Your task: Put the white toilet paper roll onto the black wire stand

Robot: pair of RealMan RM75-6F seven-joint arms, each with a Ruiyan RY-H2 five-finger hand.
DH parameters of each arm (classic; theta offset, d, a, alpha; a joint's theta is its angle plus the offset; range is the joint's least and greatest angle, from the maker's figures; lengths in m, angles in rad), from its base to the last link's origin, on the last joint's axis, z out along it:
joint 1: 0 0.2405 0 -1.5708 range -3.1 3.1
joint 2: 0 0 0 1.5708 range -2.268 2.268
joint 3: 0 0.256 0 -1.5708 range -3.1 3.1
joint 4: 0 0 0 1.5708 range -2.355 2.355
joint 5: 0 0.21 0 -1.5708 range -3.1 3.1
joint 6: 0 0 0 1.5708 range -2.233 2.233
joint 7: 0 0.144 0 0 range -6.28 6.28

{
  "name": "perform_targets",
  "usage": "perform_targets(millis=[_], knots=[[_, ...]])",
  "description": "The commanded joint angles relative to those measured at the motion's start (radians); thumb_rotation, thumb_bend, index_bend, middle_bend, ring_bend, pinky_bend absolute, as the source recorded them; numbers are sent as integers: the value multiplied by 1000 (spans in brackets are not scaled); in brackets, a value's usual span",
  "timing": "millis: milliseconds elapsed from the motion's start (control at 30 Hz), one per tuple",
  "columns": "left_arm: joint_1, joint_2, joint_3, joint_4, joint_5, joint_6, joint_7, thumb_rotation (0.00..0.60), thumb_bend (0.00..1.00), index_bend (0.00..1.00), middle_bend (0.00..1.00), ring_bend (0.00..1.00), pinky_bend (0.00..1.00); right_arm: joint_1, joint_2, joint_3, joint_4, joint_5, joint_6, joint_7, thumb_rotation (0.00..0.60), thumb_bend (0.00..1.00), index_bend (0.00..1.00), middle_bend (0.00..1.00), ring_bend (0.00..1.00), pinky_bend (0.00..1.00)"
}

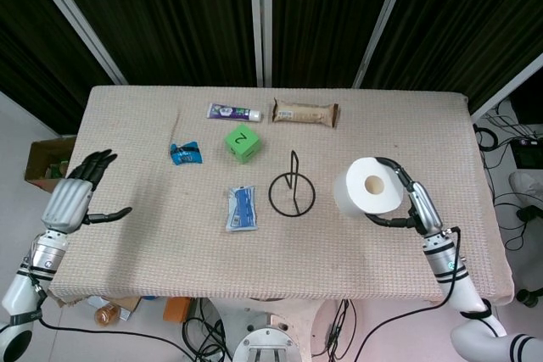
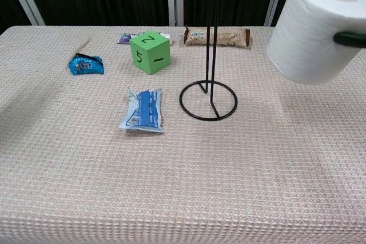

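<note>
Roll (image 1: 370,189) is off the table, held in the right hand (image 1: 411,206) with fingers wrapped around its far side and thumb under the lower edge; in the chest view it hangs at upper right, tilted, core hole facing up and toward the camera. Pickup looks done; transfer not yet: roll sits right of the stand (image 1: 293,192), well clear of the upright, which runs out of the top of the chest view (top not visible there). Remaining, by my judgement: carry left, line the hole over the rod, lower, release. Left hand (image 1: 75,201) at lower left of the head view, fingers spread, holding nothing. Surface: beige woven cloth over the table (image 1: 153,252). Room: dark curtains behind with pale vertical strips; cables on the floor at right.
</note>
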Motion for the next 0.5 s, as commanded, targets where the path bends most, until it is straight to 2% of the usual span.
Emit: perform_targets(millis=[33,233,367,500], knots=[[5,2,2,5,-5,1,-8,158,0,68,27,31,209,30,132,63,-202,-20,17,-88,600,257,370,439,393,482],[15,3,1,20,-12,4,-37,158,0,68,27,32,209,95,196,146,-360,32,-36,-143,600,258,370,439,392,482],[16,3,0,31,-12,1,-50,157,0,68,27,31,209,162,202,197,-423,121,-123,-225,600,254,370,438,392,482],[17,2,-2,43,-18,-3,-71,159,0,68,27,31,209,236,184,251,-458,273,-212,-333,600,251,370,438,392,482]])
